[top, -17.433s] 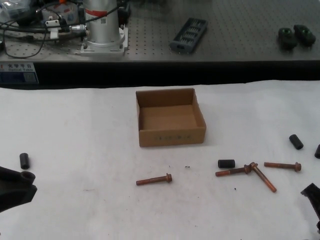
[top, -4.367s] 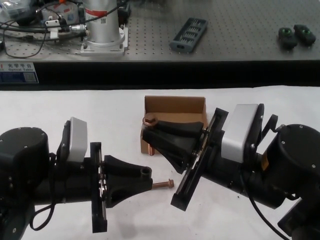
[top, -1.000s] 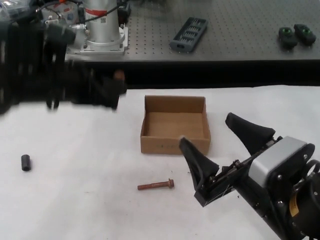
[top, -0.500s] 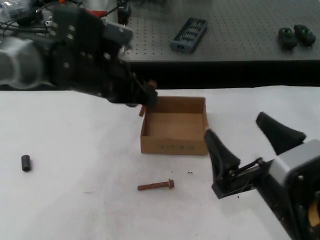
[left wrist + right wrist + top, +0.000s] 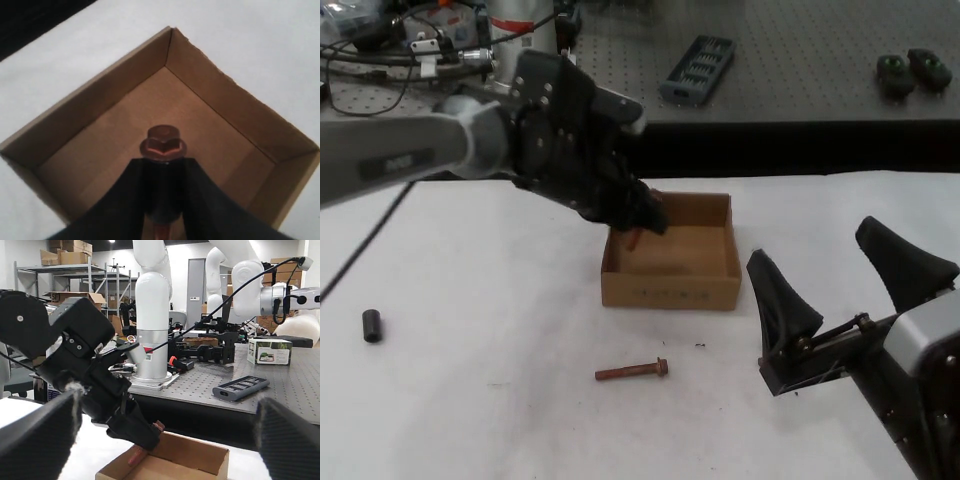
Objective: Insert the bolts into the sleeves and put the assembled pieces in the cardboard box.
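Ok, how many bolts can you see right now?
2. One bolt is held in the left gripper over the cardboard box; the other lies loose on the bench in front of the box. The right gripper may hide more.

Robotics lab: a perforated optical tabletop (image 5: 800, 70) is carrying white robot arms (image 5: 152, 305); storage shelves (image 5: 50, 268) are holding cardboard boxes (image 5: 67, 246) behind.
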`<state>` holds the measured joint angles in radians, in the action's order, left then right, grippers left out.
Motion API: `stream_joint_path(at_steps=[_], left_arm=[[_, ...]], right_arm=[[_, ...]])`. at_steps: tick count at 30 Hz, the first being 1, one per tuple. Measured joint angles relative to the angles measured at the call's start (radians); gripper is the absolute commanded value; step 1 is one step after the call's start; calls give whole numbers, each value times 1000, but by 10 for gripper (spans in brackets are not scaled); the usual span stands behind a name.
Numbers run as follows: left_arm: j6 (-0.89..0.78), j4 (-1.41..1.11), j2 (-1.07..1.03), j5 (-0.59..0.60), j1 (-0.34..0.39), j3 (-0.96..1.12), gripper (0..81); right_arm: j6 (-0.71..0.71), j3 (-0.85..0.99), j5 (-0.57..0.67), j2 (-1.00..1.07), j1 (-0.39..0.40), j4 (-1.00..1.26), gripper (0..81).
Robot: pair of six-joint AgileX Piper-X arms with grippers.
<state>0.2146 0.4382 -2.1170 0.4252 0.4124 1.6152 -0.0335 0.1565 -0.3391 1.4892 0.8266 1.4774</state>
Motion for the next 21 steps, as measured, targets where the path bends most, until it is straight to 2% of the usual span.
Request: stream_joint_path(at_steps=[10,12,17,21], left_arm=[[73,8,-52,-33,39,6,4],[92,8,-54,-54,42,6,50],[99,11,-54,-76,42,6,278],[99,14,-54,-78,42,6,360]], right_arm=[[0,0,-2,0,0,1,727],[0,0,-2,0,0,2,727],[0,0,-2,0,0,8,727],[0,0,-3,0,0,8,727]])
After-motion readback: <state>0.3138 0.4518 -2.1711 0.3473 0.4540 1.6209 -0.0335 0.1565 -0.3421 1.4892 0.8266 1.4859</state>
